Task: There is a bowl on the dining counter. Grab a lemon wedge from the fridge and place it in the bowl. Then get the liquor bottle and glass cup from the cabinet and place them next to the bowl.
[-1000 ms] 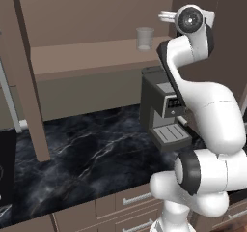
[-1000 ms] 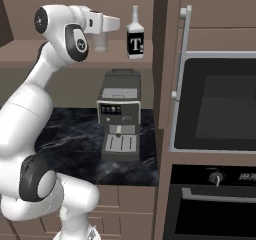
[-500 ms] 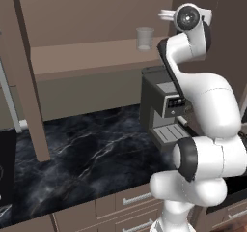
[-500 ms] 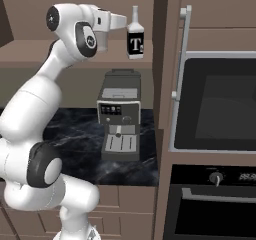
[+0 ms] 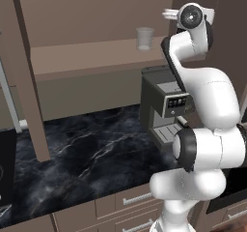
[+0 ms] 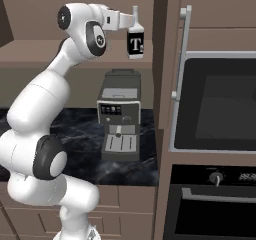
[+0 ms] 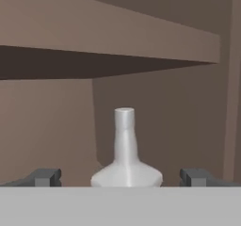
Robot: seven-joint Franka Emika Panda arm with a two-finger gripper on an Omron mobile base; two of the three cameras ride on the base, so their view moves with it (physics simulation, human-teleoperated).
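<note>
The liquor bottle (image 6: 135, 40), white with a white "T" on a black label, stands upright at the right end of the open cabinet shelf (image 5: 91, 57). My gripper (image 6: 130, 19) is level with its neck and open. In the hand view the bottle's pale neck and shoulders (image 7: 125, 147) rise midway between my fingertips (image 7: 46, 177), which stand wide apart and clear of it. The glass cup (image 5: 144, 37) stands upright on the same shelf, a little left of my gripper (image 5: 167, 14).
A coffee machine (image 6: 120, 114) sits on the black marble counter (image 5: 87, 158) right under the shelf. A cabinet side wall (image 6: 167, 59) rises just right of the bottle, with a built-in oven (image 6: 220, 104) beyond. An upper shelf (image 7: 108, 36) hangs overhead.
My arm has reached further toward the bottle, so the open gripper has closed in on its neck. The bottle and the cup have not moved.
</note>
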